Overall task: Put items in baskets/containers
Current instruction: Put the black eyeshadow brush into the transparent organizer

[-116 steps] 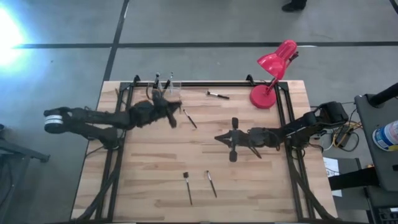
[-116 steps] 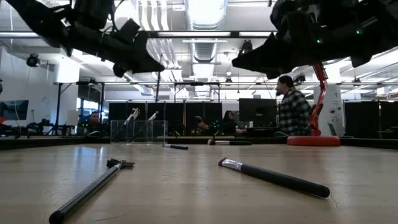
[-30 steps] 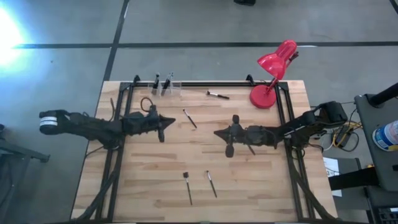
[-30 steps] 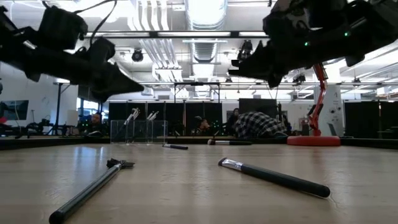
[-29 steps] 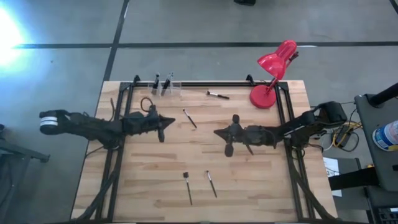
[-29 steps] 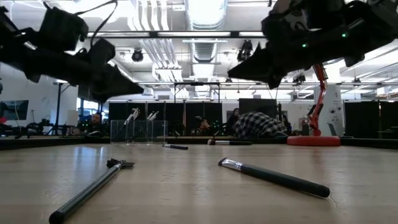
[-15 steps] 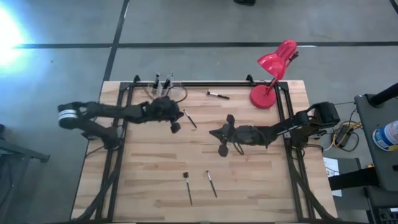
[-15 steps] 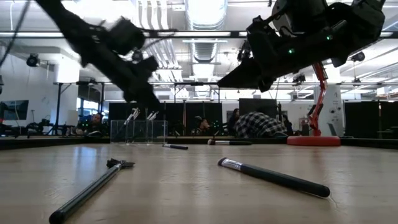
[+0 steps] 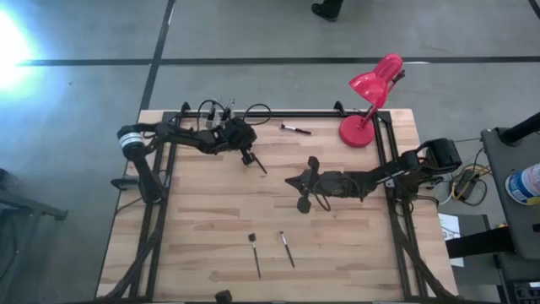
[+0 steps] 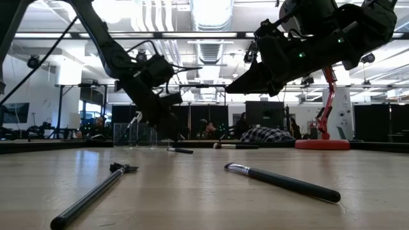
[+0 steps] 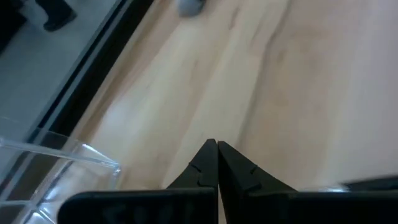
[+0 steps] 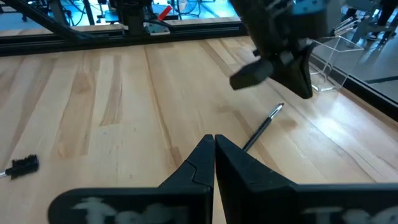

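Several thin dark brushes lie flat on the wooden table: one [image 9: 258, 163] [image 12: 260, 129] just beside my left gripper, one [image 9: 295, 129] near the far edge, two [image 9: 256, 255] [image 9: 287, 249] near the front. The clear containers [image 9: 221, 115] [image 11: 59, 163] stand at the far edge with brushes upright in them. My left gripper [image 9: 248, 157] [image 11: 216, 147] is shut with nothing between its fingers, slanting down over that first brush's far-left end. My right gripper [image 9: 288, 180] [image 12: 214, 139] hovers shut over the table's middle, pointing left.
A red desk lamp [image 9: 364, 110] stands at the far right corner. A black frame rail [image 9: 287, 113] runs along the far edge behind the containers. A small dark piece [image 12: 22, 165] lies on the wood. Bare wood lies between the two grippers.
My left arm has come down toward the table, and its gripper has tipped downward, ending beside the brush near the containers. My right gripper has edged slightly left and dipped a little. No brush has moved.
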`<state>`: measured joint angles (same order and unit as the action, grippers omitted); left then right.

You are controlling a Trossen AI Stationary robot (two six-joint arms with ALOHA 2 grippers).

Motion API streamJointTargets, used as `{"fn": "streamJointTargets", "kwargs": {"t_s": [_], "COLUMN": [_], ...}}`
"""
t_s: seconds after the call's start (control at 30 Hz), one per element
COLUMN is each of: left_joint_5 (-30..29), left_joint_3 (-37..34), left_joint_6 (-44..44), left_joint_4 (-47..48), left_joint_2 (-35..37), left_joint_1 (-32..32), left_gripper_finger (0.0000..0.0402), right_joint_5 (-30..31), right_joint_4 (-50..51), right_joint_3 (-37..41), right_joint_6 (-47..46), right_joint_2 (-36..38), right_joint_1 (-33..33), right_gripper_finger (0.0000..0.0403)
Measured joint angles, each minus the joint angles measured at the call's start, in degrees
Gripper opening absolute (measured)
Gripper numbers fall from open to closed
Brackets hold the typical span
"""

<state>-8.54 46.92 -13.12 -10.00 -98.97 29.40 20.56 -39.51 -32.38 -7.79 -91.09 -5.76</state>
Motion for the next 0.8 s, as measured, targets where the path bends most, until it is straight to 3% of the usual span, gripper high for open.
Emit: {"fn": "streamJointTargets", "kwargs": {"t_s": [0.4, 0.67, 0.8], "left_joint_5": [0.68, 5.03, 8.90], "left_joint_3": [0.04, -0.67, -2.06], "left_joint_6": [-3.37, -3.31, -2.17], "left_joint_4": [3.19, 16.63, 19.06], "left_joint_2": [-3.03, 3.49, 7.58], "left_joint_1": [0.23, -3.28, -6.00], "left_gripper_finger": [0.0000, 0.0000, 0.0000], "right_joint_5": [-0.02, 0.00, -0.01], "right_joint_4": [-0.07, 0.16, 0.22], "right_joint_3": [0.00, 0.02, 0.02], "right_joint_6": [0.44, 0.45, 0.39], "right_joint_2": [0.02, 0.07, 0.07], "right_joint_1": [-0.28, -0.28, -0.28], "right_gripper_finger": [0.0009, 0.0009, 0.0009]}}
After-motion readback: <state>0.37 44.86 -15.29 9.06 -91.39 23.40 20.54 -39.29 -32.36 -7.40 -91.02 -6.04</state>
